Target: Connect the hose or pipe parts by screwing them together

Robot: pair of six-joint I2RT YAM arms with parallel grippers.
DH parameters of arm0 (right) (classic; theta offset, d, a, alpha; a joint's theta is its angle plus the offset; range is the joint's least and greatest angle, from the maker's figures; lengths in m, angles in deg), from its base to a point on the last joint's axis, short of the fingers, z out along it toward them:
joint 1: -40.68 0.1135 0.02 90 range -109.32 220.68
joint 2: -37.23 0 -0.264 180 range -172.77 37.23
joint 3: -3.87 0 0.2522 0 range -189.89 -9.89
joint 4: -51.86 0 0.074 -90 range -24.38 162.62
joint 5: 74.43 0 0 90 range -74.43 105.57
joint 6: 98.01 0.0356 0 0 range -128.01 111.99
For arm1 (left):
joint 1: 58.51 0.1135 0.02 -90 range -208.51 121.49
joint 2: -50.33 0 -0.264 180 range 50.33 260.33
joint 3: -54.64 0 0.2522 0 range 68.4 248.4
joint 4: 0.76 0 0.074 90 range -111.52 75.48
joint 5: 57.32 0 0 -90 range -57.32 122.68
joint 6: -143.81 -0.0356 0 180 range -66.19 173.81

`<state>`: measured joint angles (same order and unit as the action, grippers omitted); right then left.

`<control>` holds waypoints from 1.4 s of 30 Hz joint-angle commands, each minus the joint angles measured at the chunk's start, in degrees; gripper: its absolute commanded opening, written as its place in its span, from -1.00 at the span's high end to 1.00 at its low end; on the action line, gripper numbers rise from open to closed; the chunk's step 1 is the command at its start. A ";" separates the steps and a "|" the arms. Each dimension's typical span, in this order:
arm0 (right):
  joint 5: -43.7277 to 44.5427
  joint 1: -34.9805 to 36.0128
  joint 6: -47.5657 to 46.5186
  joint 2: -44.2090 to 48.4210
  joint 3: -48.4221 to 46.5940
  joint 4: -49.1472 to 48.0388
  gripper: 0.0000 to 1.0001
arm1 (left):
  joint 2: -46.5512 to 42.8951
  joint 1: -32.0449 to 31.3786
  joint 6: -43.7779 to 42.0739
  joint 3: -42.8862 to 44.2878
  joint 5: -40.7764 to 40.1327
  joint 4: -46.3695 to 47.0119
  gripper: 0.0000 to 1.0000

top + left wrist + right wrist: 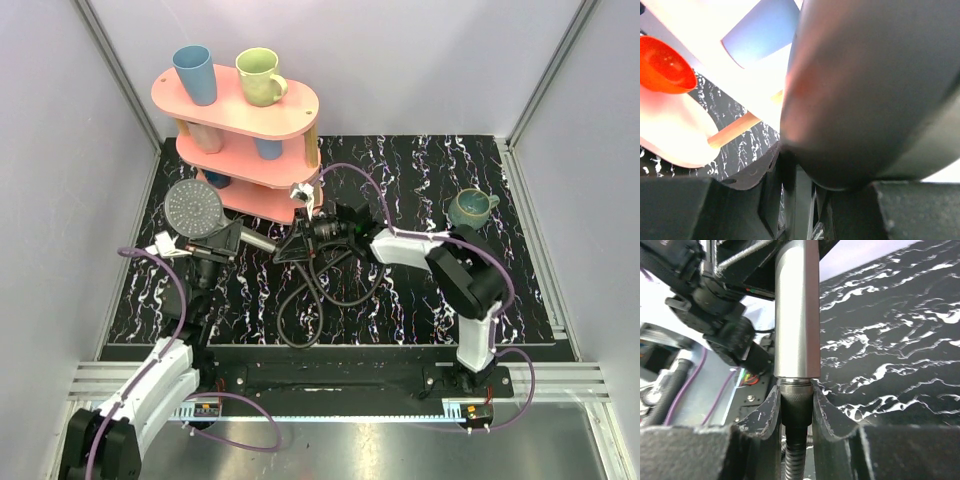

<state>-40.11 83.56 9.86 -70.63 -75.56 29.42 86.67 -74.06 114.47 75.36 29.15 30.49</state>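
The dark grey shower head [193,207] is held up over the left of the mat, its dotted face up and its straight handle [258,242] pointing right. My left gripper [214,244] is shut on that handle; in the left wrist view the shower head [875,90] fills the right half of the frame above the gripper [805,200]. The black coiled hose [312,298] loops over the middle of the mat. My right gripper [300,242] is shut on the hose's knurled end nut [796,397], which butts against the end of the metal handle [796,315]. The ribbed hose [794,465] runs down between the right gripper's [796,405] fingers.
A pink three-tier shelf [290,112] stands at the back left, carrying a blue cup [195,74], a green mug [259,76] and more cups below. A teal mug [470,207] sits at the back right of the mat. Purple cables [178,300] trail along both arms.
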 commanded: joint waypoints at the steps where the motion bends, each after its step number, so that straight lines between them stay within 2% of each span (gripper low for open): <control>1: -5.23 -4.55 24.09 -4.73 -5.44 -33.09 0.98 | 3.73 -1.50 -1.78 -2.39 15.92 17.91 1.00; 4: -3.39 -5.60 26.69 -5.88 -5.00 -33.59 0.64 | 4.44 -1.50 -2.04 -1.43 16.28 16.87 1.00; 5: -2.95 -5.87 25.91 -5.53 -4.82 -32.19 0.33 | 4.27 -1.50 -1.87 -0.90 15.75 15.73 1.00; 6: -2.42 -5.78 24.68 -4.74 -4.21 -30.00 0.22 | 3.83 -1.50 -1.52 -0.29 14.01 11.11 1.00; 7: -0.41 -5.87 20.23 -3.86 -3.77 -23.71 0.11 | 3.22 -1.50 -1.08 0.59 12.86 7.41 1.00; 8: 1.09 -5.78 17.58 -1.51 -3.16 -20.25 -0.13 | 1.65 -1.50 -0.99 3.29 11.19 2.67 1.00; 9: 2.93 -5.87 14.77 -0.09 -1.41 -17.17 -0.22 | 0.85 -1.59 -0.46 5.24 6.83 -9.73 1.00; 12: 10.75 -5.87 5.36 4.83 1.32 -6.62 -0.41 | -0.82 -1.59 -0.10 12.53 -0.23 -29.21 1.00; 16: 19.79 -4.73 -8.07 9.49 0.89 10.49 -0.41 | -2.32 -1.50 -1.43 18.51 -4.98 -40.60 1.00; 18: 23.93 -2.45 -12.57 12.48 1.15 14.92 -0.43 | -2.41 -1.50 -1.43 22.29 -7.70 -47.34 1.00; 22: 38.24 4.57 -24.78 17.23 2.30 23.27 -0.53 | 0.21 -1.50 -0.81 28.97 -11.14 -59.23 1.00; 24: 41.08 8.43 -27.08 19.60 3.52 24.42 -0.57 | 1.01 -1.59 -1.16 32.32 -11.41 -63.53 1.00; 28: 53.97 14.68 -31.14 22.16 4.85 26.01 -0.60 | 2.77 -1.50 1.46 35.66 -12.90 -69.17 1.00; 31: 60.13 20.13 -32.98 21.72 5.02 26.10 -0.61 | 3.74 -1.50 3.14 37.59 -11.94 -71.47 1.00; 36: 69.38 24.80 -35.71 17.07 2.49 27.41 -0.64 | 6.20 -1.50 4.20 40.50 -10.62 -74.28 1.00; 38: 72.90 26.12 -36.76 14.53 1.16 28.91 -0.62 | 6.38 -1.50 5.34 40.59 -10.01 -74.55 1.00; 42: 79.31 28.40 -40.45 11.62 -1.21 27.51 -0.46 | 6.11 -1.50 6.48 40.06 -8.69 -74.63 1.00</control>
<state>28.70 110.18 -26.01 -56.66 -72.94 57.50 93.66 -75.54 118.78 112.27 19.27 -46.84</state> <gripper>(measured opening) 0.762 0.318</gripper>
